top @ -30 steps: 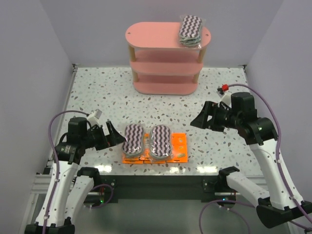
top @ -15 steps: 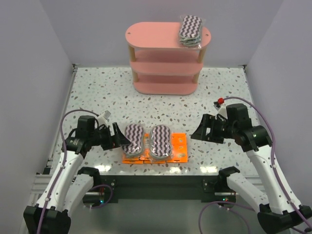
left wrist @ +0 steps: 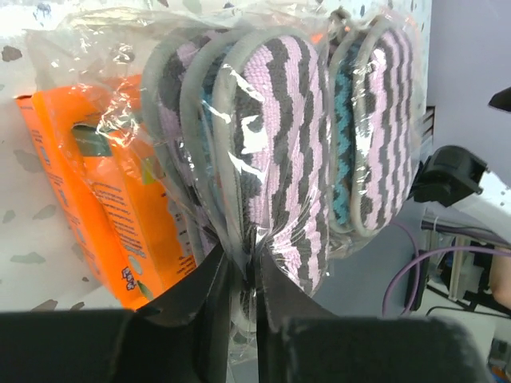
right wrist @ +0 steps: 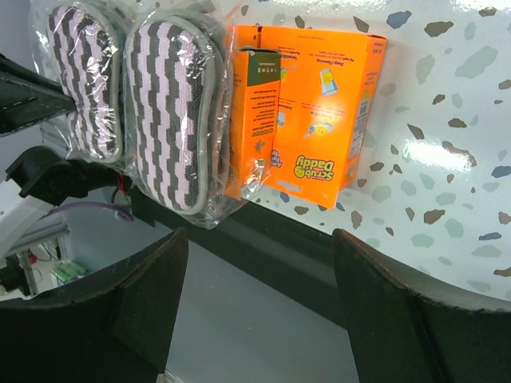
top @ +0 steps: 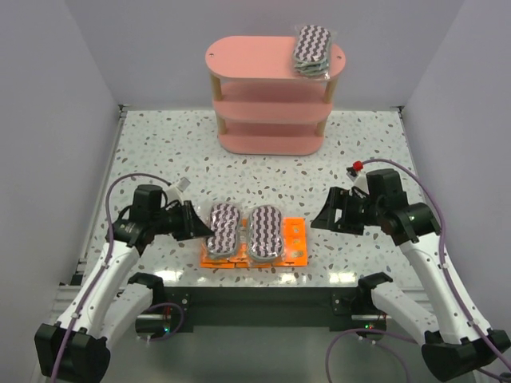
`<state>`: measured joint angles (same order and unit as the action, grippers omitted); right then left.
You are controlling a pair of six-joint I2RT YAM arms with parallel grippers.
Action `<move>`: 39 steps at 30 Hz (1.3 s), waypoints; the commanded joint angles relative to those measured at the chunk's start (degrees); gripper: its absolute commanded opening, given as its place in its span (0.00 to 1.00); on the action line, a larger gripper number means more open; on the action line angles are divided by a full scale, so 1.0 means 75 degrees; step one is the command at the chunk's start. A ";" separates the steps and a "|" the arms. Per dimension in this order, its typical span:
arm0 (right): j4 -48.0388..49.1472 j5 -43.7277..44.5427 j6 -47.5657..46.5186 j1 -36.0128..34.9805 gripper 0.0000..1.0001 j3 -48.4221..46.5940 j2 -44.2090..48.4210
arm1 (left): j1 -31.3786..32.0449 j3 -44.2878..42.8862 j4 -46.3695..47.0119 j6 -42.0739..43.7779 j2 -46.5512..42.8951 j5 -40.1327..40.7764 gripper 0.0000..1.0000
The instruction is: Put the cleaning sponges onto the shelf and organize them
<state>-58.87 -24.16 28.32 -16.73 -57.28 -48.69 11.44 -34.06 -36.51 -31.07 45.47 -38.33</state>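
Note:
The pink shelf (top: 255, 88) stands at the back with one zigzag sponge pack (top: 311, 49) on the right end of its top tier. Two more zigzag packs lie near the table's front edge on flat orange packets (top: 294, 243). My left gripper (top: 200, 226) is shut on the clear wrap at the end of the left pack (top: 224, 229); in the left wrist view the jaws (left wrist: 246, 275) pinch the film of that pack (left wrist: 271, 152). My right gripper (top: 323, 215) hovers open to the right of the other pack (top: 264, 232). The right wrist view shows the gripper (right wrist: 259, 239) with nothing between its fingers.
The shelf's middle and bottom tiers (top: 271, 142) hold nothing. The speckled table (top: 176, 152) ends just in front of the packs. In the right wrist view a large orange packet (right wrist: 319, 120) and a smaller one (right wrist: 254, 120) lie beside the right pack (right wrist: 168, 120).
My left gripper moved right to the left zigzag pack and closed on its wrap. The right gripper moved down and stayed open.

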 commanded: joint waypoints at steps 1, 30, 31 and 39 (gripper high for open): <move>0.0256 -0.0282 -0.0049 -0.0043 0.75 -0.0003 -0.0047 | 0.0057 -0.0764 -0.0052 0.0041 -0.0040 0.0140 0.14; 0.0865 -0.0270 0.0033 -0.0043 0.75 -0.0144 -0.0294 | -0.0739 -1.2916 0.3588 -0.3480 0.8337 -0.0643 0.00; 0.0877 -0.0247 0.0022 -0.0031 0.75 -0.0144 -0.0294 | -0.0903 -1.3012 0.3893 -0.3788 0.8536 -0.0713 0.00; 0.1099 -0.0259 0.0045 -0.0043 0.75 -0.0086 -0.0317 | -0.0975 -1.3915 0.4751 -0.4881 1.0190 -0.1066 0.00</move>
<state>-53.36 -25.06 28.51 -16.88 -57.19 -50.68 3.55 -135.57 -6.28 -62.48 120.09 -43.13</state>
